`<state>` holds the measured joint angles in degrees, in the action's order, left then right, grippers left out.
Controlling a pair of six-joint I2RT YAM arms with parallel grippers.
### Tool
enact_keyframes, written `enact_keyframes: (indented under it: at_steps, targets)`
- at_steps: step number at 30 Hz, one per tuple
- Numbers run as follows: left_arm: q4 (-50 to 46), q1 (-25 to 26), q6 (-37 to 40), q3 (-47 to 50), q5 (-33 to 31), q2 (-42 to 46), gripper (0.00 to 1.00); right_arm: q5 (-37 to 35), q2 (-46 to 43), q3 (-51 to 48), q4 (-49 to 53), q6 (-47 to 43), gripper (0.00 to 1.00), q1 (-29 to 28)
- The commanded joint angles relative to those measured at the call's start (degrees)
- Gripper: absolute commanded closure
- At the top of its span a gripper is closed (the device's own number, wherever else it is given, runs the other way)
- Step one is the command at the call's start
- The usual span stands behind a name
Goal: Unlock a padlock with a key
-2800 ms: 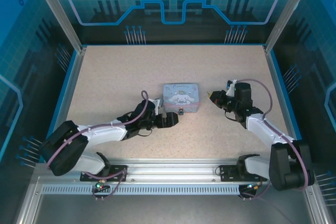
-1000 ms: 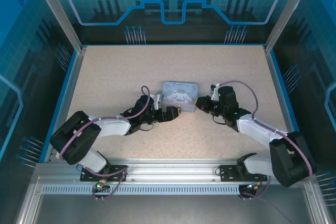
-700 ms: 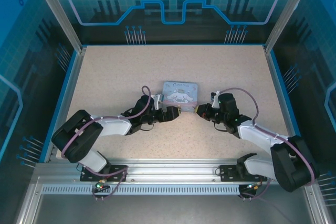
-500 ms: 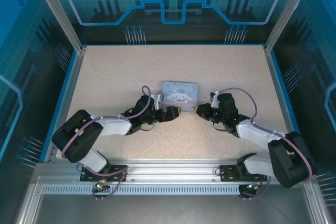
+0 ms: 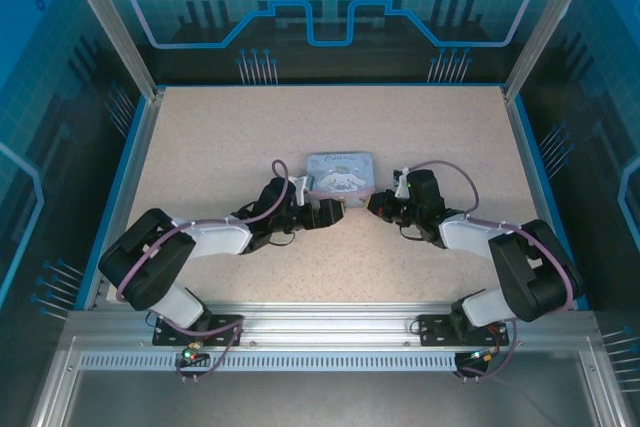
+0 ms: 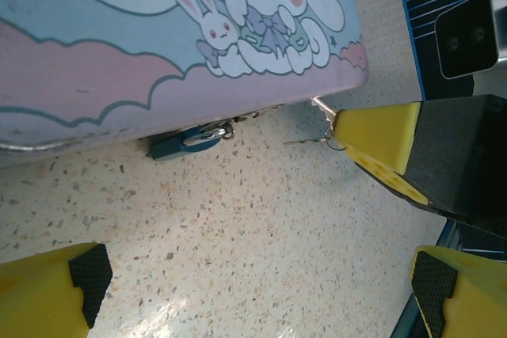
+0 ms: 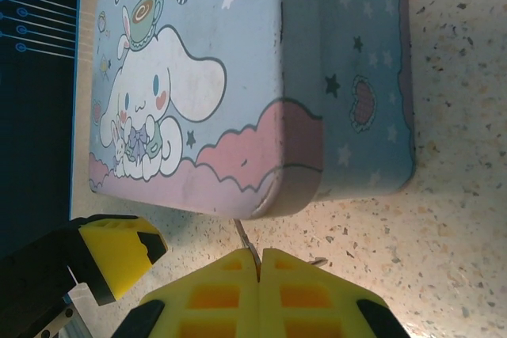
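Neighbouring one padlock (image 6: 186, 141), one pinched key (image 6: 322, 108)

High rear overview, two close wrist views, all sharing tin (image 5: 342, 172)

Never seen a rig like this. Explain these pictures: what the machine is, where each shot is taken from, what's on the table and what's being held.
Two robot arms are bolted at the near edge of a speckled table. The wide picture looks down from above and behind them; the other two come from cameras on each wrist. On the table sits a pale blue cartoon tin, with a tiny dark padlock at its edge. The right arm's yellow fingers are shut on a thin metal key, its tip close to the tin. The left arm's fingers are open and hold nothing, just short of the padlock.
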<state>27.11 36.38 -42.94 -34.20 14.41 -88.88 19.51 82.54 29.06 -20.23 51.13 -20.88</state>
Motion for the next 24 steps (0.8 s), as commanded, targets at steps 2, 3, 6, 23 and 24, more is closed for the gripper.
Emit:
enact_keyframes:
  at_steps: [2, 3, 6, 23, 24]
  targets:
    - [-1.37, 0.35, 2.02, -2.1, -0.78, -0.71, 0.01, 2.44, -0.54, 1.39, -0.32, -1.88, 1.0, 0.9]
    - [-1.36, 0.35, 1.98, -2.23, -0.81, -0.85, 0.01, 2.79, -1.29, 1.11, 0.75, -2.44, 1.0, 0.88]
    - [-1.15, 0.36, 2.07, -2.45, -0.83, -1.42, 0.01, 3.67, -4.19, -0.08, 4.35, -4.13, 1.0, 0.92]
    - [-0.19, 3.17, 10.38, -4.32, -2.8, -6.45, 0.01, 1.78, -2.41, 12.56, 9.55, -1.41, 1.0, 3.26]
    - [0.73, 3.17, 10.98, -3.98, -3.22, -6.8, 0.01, 1.49, -1.42, 13.32, 9.04, -0.88, 1.0, 3.19]
